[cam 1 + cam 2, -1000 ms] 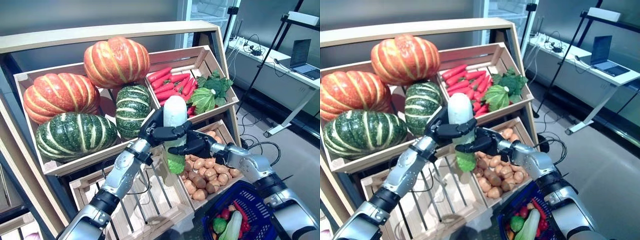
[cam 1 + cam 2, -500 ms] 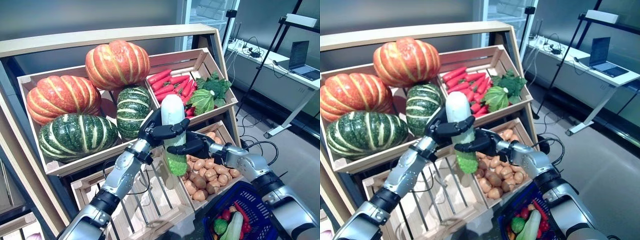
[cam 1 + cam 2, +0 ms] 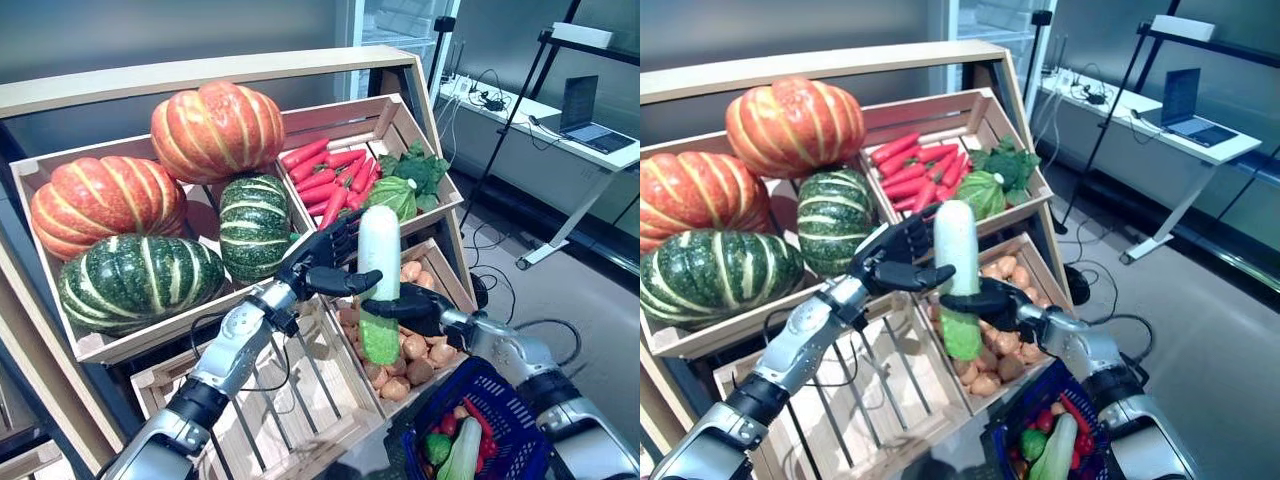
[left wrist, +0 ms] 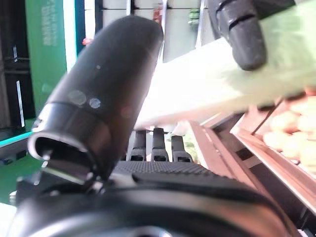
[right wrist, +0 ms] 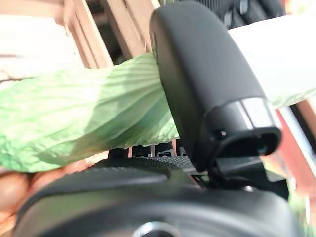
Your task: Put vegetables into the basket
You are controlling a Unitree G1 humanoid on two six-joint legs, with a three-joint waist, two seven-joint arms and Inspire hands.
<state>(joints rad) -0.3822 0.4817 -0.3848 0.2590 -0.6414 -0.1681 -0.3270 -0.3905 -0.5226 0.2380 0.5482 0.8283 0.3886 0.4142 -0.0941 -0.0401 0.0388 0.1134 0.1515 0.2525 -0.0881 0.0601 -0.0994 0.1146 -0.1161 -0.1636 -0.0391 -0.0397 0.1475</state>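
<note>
Before tiered wooden crates, right hand grips an upright cabbage; left hand spread beside it.

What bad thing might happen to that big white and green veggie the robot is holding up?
The cabbage stands upright, gripped only by the right hand near its green end; the left hand has opened beside it. It might tip and drop onto the potatoes, missing the blue basket.

Our 2 head eyes look down on the wooden crate shelf; our 2 wrist cameras sit close against the white-and-green long cabbage.
</note>
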